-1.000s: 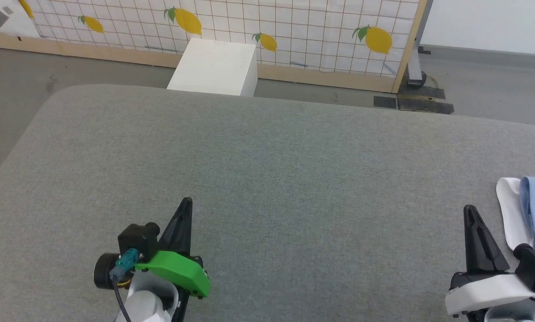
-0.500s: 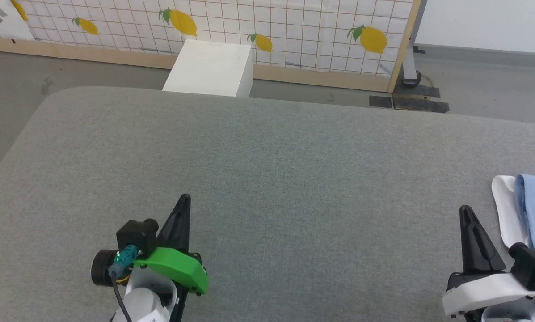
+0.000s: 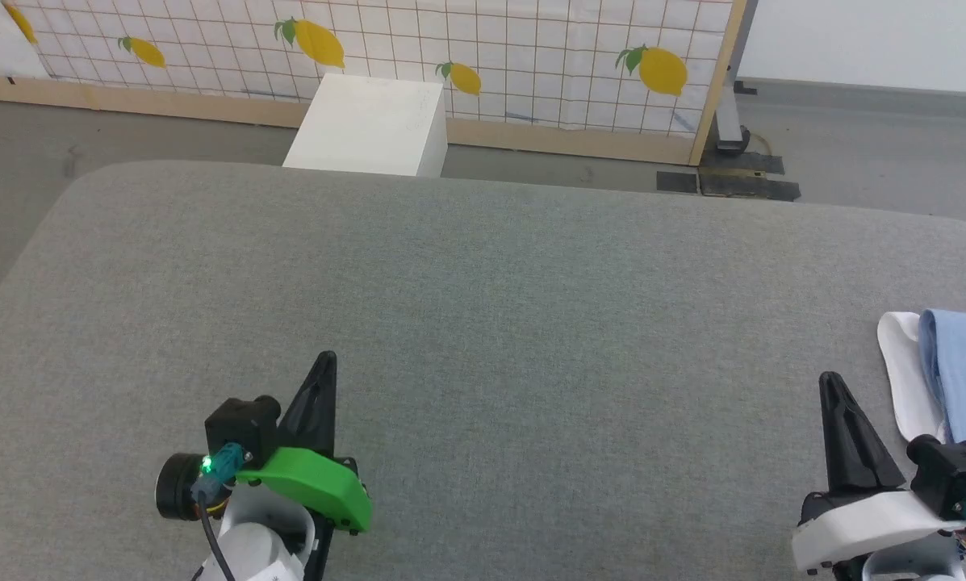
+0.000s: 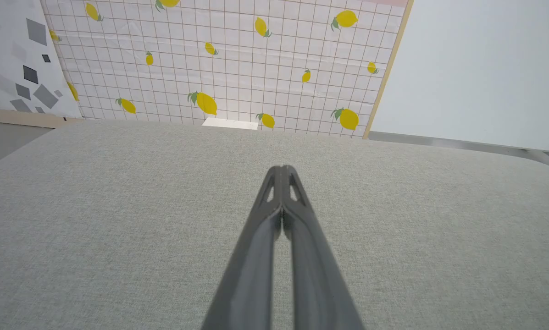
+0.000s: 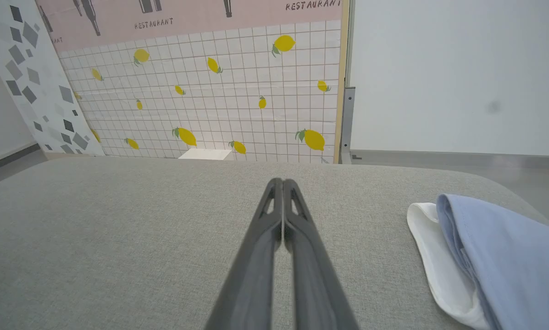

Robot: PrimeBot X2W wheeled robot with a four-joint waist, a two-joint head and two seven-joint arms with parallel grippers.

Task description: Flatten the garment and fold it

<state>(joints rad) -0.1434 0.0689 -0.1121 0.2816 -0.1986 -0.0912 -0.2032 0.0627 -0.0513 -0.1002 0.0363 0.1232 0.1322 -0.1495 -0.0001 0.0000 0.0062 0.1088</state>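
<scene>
head view has my left gripper [image 3: 327,365] at the lower left and my right gripper [image 3: 828,383] at the lower right, each with its fingers pressed together on nothing, the grey pad [image 3: 491,282] beneath them. the shirt [image 3: 955,363], light blue with its white part on the left, lies on the pad just right of my right gripper, apart from it. beyond the pad stand a white box [image 3: 365,125] and a lemon-print panel [image 3: 531,48].

head camera turned slightly right, more garment [image 3: 960,367] showing
</scene>
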